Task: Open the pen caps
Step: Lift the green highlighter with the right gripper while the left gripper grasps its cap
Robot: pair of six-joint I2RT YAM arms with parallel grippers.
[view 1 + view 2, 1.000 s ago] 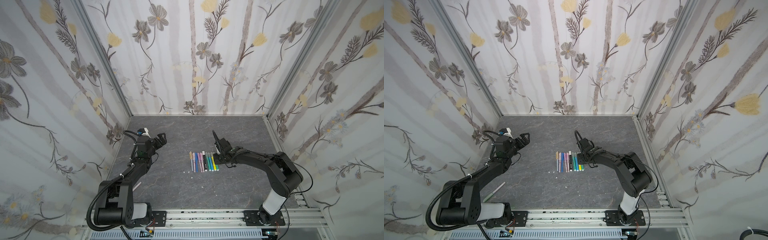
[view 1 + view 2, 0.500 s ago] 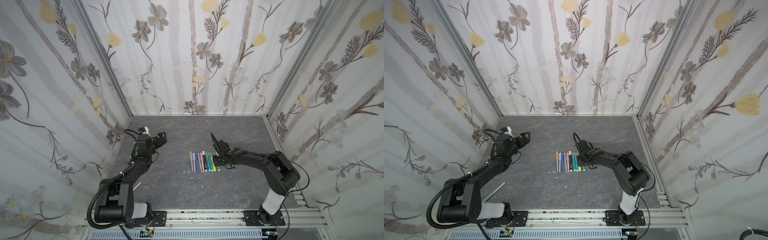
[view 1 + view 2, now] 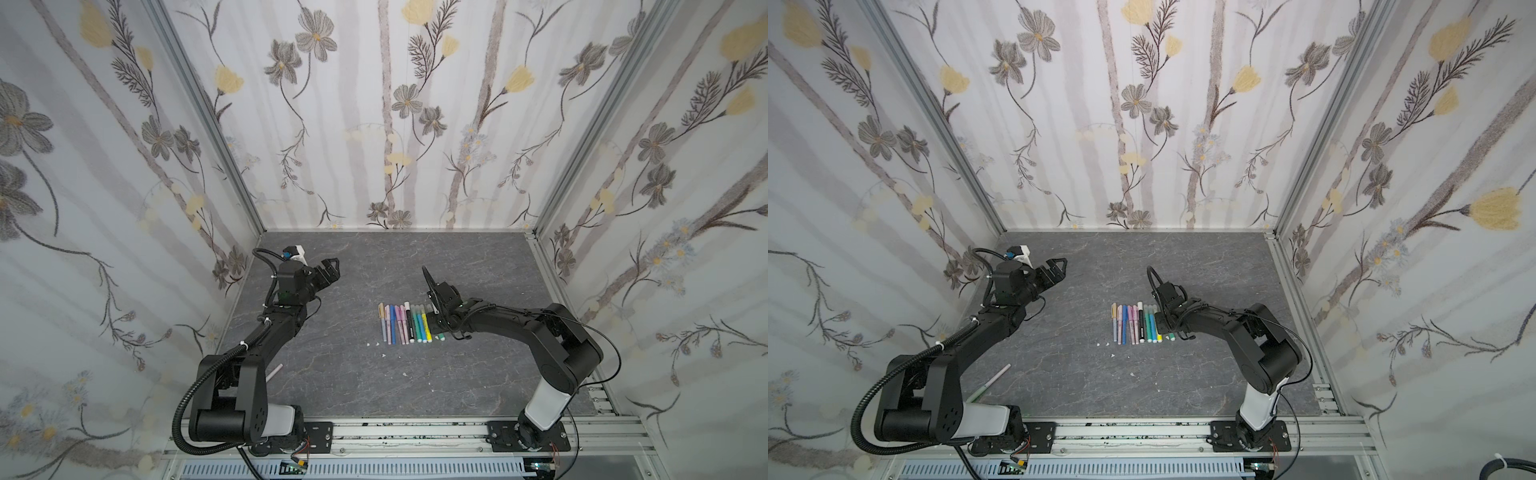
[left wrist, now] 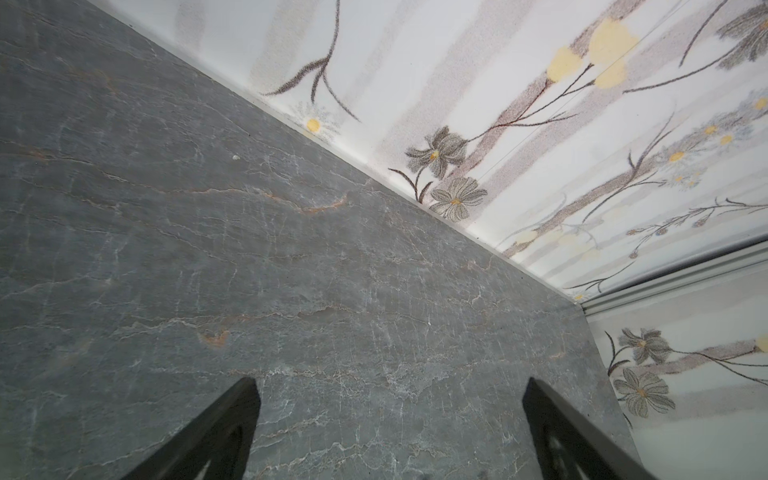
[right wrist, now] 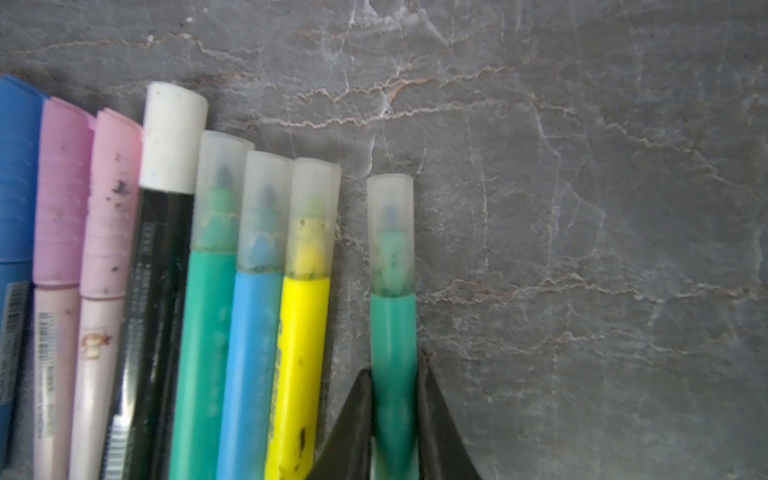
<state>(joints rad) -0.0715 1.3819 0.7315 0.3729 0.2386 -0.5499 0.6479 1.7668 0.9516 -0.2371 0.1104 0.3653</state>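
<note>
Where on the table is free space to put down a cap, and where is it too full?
Free: the table strip between the pen row and the back wall; also the wide patch between the white specks and the front rail. Crowded: the pen row, where the right pincer grips the green marker.

Both top views sit high above the near edge, tilted down toward the far wall, far off, sharing nearly everything: whole table (image 3: 332, 386), both arms, pens (image 3: 1136, 324) mid-table. Left wrist camera is low over the far-left table, facing across bare top to the far-right wall corner (image 4: 582, 305), which top views also hold, with left gripper (image 4: 390, 388) tips at frame edge. Right wrist camera is very close on the same pens, looking along the green marker (image 5: 392, 332) between the right gripper (image 5: 395, 363) fingers.
</note>
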